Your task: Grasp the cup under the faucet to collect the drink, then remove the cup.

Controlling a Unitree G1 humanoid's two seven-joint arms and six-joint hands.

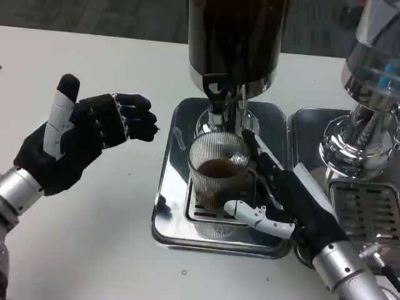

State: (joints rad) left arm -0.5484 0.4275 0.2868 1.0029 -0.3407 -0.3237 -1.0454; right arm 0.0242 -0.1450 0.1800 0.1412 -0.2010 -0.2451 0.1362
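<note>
Cup (217,172) upright under faucet (217,94).

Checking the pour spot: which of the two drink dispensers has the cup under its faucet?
The dark dispenser at centre: the ribbed glass cup, holding brown drink, stands beneath its faucet. The silver dispenser at right has none.

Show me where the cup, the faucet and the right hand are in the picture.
cup (215,178), head view, on its ribbed glass wall.
faucet (215,94), head view, on the black tap handle.
right hand (290,203), head view, on the black palm beside the cup.
</note>
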